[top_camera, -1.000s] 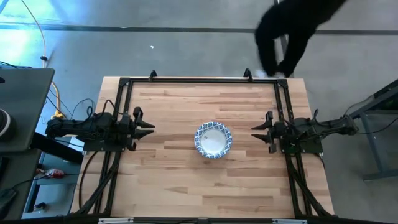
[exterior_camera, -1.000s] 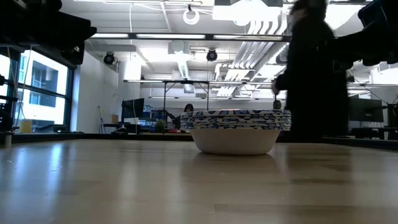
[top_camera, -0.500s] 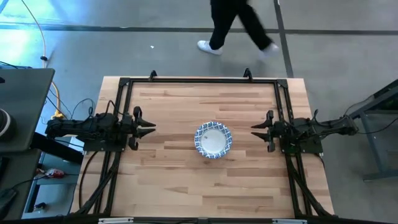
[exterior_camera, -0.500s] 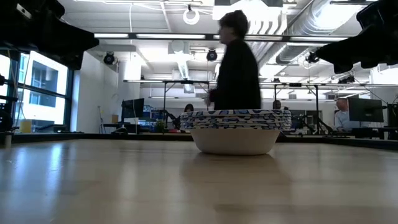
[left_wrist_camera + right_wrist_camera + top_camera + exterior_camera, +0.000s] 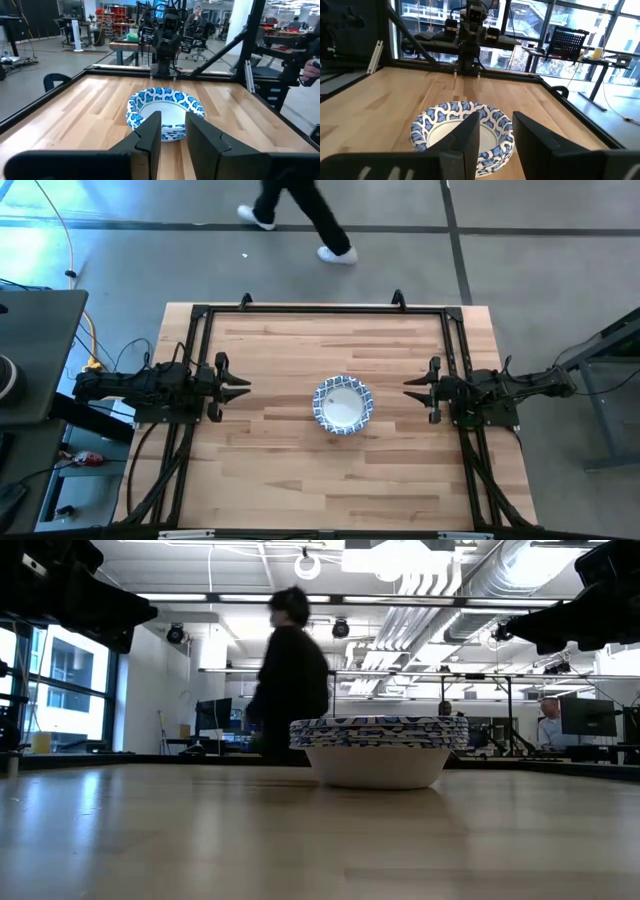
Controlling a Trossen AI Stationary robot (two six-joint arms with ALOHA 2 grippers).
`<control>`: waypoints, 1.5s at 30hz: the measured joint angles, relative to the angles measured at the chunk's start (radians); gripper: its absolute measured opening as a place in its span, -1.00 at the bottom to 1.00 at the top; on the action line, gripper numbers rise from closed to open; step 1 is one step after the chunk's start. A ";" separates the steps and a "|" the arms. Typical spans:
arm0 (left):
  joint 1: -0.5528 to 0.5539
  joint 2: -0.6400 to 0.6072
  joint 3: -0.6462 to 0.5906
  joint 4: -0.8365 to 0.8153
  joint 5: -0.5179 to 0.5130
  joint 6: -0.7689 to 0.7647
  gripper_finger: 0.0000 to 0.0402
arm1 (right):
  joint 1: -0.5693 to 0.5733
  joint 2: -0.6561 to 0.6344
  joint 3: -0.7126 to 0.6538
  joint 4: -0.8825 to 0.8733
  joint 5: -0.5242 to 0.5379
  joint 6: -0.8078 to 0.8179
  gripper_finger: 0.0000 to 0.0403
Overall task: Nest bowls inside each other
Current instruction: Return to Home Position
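The bowls [image 5: 342, 404] sit nested in one blue-rimmed pile; how many is unclear. Left claw [image 5: 240, 387] and right claw [image 5: 410, 389] are narrowly parted, empty.

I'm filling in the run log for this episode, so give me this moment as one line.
bowls: one nested stack, centre of table | left gripper: open, empty, left side | right gripper: open, empty, right side

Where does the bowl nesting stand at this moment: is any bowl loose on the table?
Done: the bowls sit as one nested stack at the middle of the table. The low view shows several rims layered, though not how many. No loose bowl shows in any view. In hand: nothing. The left gripper and right gripper are open and empty, each at its own side. Left: no bowl work that I can see.
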 joint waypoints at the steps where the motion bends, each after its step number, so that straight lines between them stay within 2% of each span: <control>1: 0.000 0.000 0.000 0.000 0.000 0.003 -0.62 | 0.000 0.000 0.000 0.000 -0.003 -0.010 -0.47; 14: 0.000 0.000 0.000 0.027 -0.016 0.004 -0.62 | 0.000 0.000 0.000 -0.001 0.003 -0.039 -0.47; 18: 0.000 0.000 0.000 0.057 -0.086 0.004 -0.62 | 0.000 0.000 0.000 0.000 0.018 -0.071 -0.47; 21: 0.000 0.000 0.000 0.055 -0.140 0.004 -0.62 | 0.000 0.000 0.000 0.005 0.083 -0.116 -0.47; 27: 0.000 0.000 0.000 0.051 -0.145 0.004 -0.62 | 0.000 0.000 0.000 0.006 0.109 -0.125 -0.47; 30: 0.000 0.000 0.000 0.051 -0.145 0.003 -0.62 | 0.000 0.000 0.000 0.006 0.085 -0.099 -0.47; 35: 0.000 0.000 0.000 0.052 -0.119 0.001 -0.62 | 0.000 0.000 0.000 0.001 -0.014 -0.039 -0.47; 41: 0.000 0.000 0.000 0.075 -0.114 0.003 -0.62 | 0.000 0.000 0.000 -0.003 -0.057 -0.026 -0.47; 45: 0.000 0.000 0.000 0.065 -0.052 0.042 -0.62 | 0.000 0.000 0.000 0.000 -0.128 0.017 -0.47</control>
